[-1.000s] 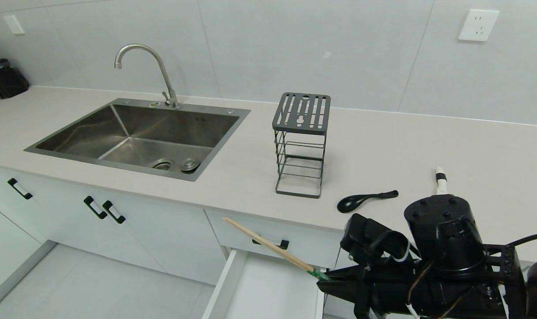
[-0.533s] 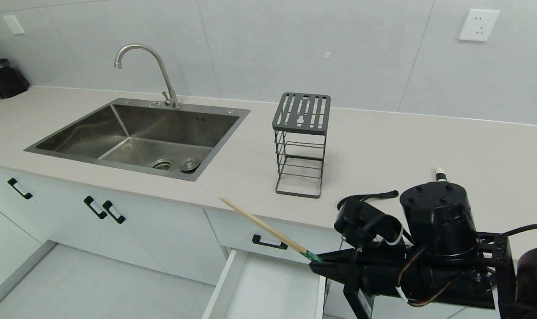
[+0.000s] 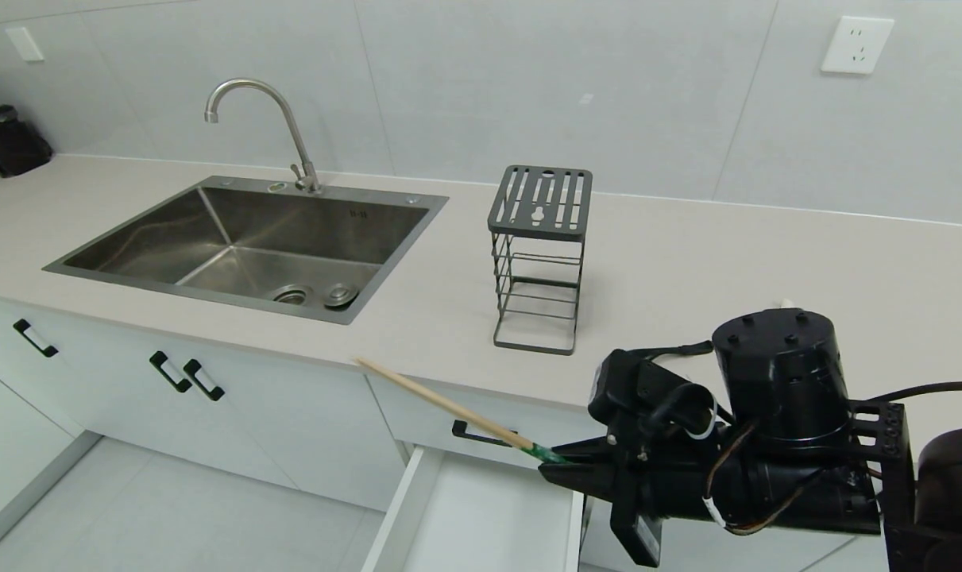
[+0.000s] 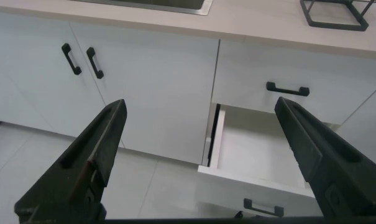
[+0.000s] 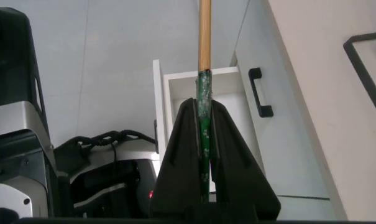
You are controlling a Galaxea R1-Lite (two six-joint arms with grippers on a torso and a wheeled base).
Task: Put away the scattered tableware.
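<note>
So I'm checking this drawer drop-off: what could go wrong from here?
The right end effector grips the chopstick only by its green end, and the shaft juts past the wall of the open drawer; released now, it might tip onto the floor. The arm also hangs close by the black spoon on the counter and might nudge it.

A kitchen — a stainless steel sink (image 3: pixel 306 226) with a curved tap (image 3: pixel 294 143) is set into a pale tabletop (image 3: pixel 687 262), against a wall of large grey tiles (image 3: pixel 465 79). Below run white cabinets (image 3: pixel 274 421) with black bar handles (image 3: pixel 171 372) and one drawer (image 3: pixel 481 516) pulled open. A dark wire rack (image 3: pixel 538 262) stands on the tabletop, with a wall socket (image 3: pixel 857 44) above.
</note>
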